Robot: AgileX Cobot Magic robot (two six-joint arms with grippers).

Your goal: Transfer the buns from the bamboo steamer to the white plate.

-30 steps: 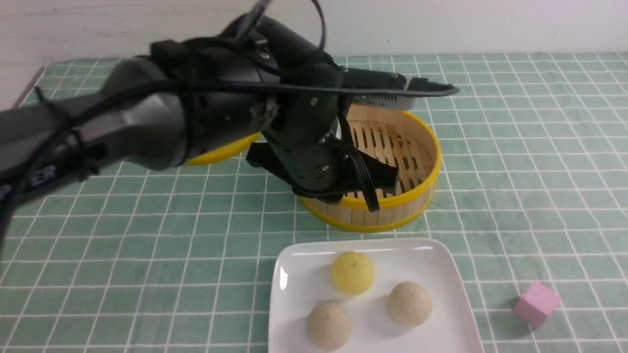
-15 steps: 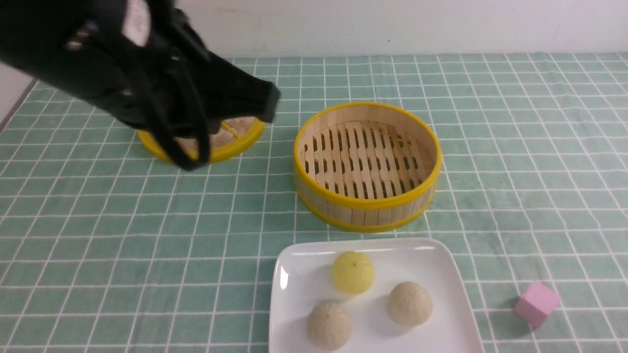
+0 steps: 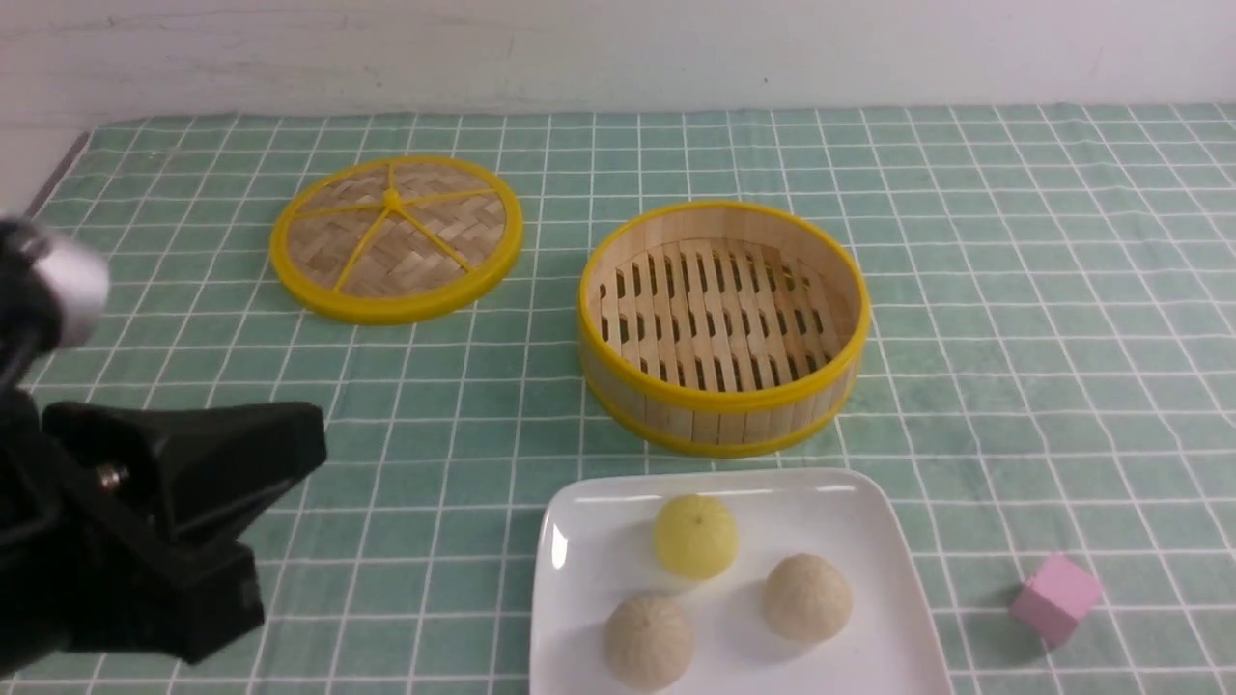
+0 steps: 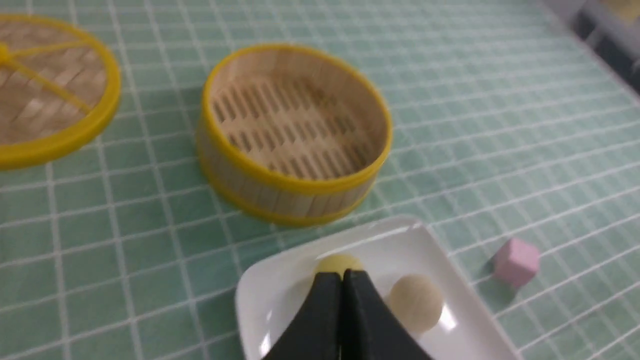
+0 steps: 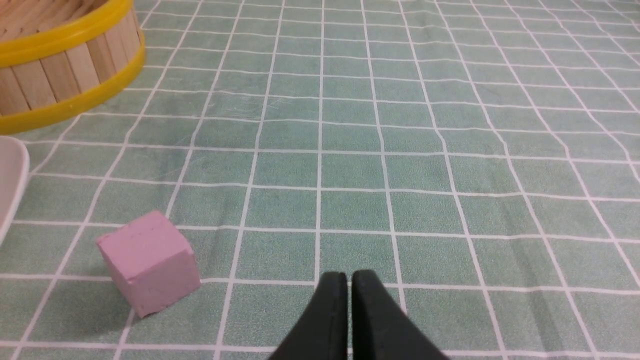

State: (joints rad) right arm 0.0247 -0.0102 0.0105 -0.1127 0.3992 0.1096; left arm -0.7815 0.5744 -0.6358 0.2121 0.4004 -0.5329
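Observation:
Three buns lie on the white plate (image 3: pixel 589 579) at the front: a yellow one (image 3: pixel 695 537) and two pale beige ones (image 3: pixel 647 642) (image 3: pixel 807 597). The bamboo steamer (image 3: pixel 715 420) behind the plate holds nothing; its slatted floor is bare. My left arm (image 3: pixel 145 521) is raised at the front left, away from both. Its gripper (image 4: pixel 342 274) is shut and empty, hovering well to the left of the plate. My right gripper (image 5: pixel 348 277) is shut and empty above the cloth, near the pink cube.
The flat woven lid (image 3: pixel 396 236) lies at the back left on the green checked cloth. A pink cube (image 3: pixel 1054 597) rests to the right of the plate, and close to the right gripper it shows as the pink cube (image 5: pixel 147 262). A white wall stands behind the table.
My left arm swung from over the steamer to the left and up to the front left corner, uncovering steamer and lid. The buns, plate and cube stayed put.

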